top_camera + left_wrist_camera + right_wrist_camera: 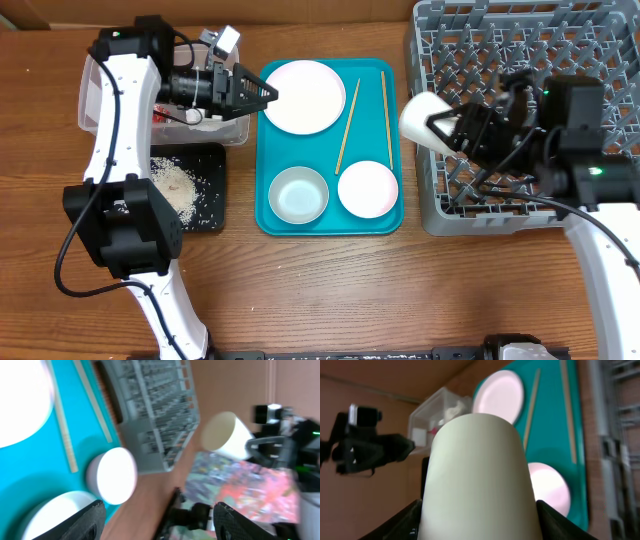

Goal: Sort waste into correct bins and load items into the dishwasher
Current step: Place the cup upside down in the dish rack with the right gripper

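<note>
White cup [420, 120], tipped on its side with its wide end toward the teal tray [300, 150], sits clamped between the fingers of my right hand [447, 130]. It is just off the tray's right edge, at the left rim of the grey dish rack [520, 60]. My left hand [268, 93] hovers at the tray's back left corner, fingers spread, grasping nothing. On the tray lie the plate [304, 96] at the back, two chopsticks [347, 126] to its right, and the bowl [298, 194] and saucer [367, 189] at the front. Left of the tray on the tabletop [330, 290] are the clear tub [230, 130] and, nearer the front, the black tray [205, 215] strewn with rice grains [178, 185].
</note>
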`<state>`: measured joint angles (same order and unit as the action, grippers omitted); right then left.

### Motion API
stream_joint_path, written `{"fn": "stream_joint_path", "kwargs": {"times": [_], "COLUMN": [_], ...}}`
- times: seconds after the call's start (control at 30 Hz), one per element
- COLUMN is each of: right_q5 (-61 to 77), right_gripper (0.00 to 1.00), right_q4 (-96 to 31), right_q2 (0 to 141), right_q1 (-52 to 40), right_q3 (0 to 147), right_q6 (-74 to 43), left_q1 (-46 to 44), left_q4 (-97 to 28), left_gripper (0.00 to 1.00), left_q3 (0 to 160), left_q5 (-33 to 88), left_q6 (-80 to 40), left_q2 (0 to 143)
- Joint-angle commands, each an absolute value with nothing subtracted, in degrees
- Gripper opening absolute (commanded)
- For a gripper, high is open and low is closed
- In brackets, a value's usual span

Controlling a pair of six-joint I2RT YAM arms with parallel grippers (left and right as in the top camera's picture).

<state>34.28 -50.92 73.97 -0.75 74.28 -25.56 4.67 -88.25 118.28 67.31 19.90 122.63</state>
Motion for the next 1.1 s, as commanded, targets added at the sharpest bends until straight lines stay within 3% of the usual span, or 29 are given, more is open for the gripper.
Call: {"fn": "stream_joint_path", "kwargs": {"times": [0.0,0.17,0.4,0.77,1.07], "right_q5": [16.16,4.32,2.0,0.49,0.49], "right_gripper": [0.53,0.53,0.53,0.54,0.76], "right_q4": [-59.53,-72.51,-81.3,-84.51,-83.37], "right_q2": [72.79,75.02,85.71,98.96,102.63], "right_q1": [-1.39,-2.98,-3.01,-3.38,-4.93], "right_q3": [84.14,89.6,89.58,89.27,89.27], "right_q6": [-25.12,-25.34,-25.1,-24.86,-24.67], "left_q1": [4.49,3.75,1.63,-5.1,-6.74], "left_q4": [-88.12,-88.16,-88.47,-89.95,-89.95], "left_gripper": [0.7,0.7,0.71,0.73,0.74], "left_q3": [119.55,121.08,129.45,138.98,138.98], "left_q5": [57.58,47.9,38.22,23.07,20.36], "left_q6": [19.94,16.8,11.18,7.01,6.15], "left_q2": [120.95,120.95,120.95,120.95,120.95]}}
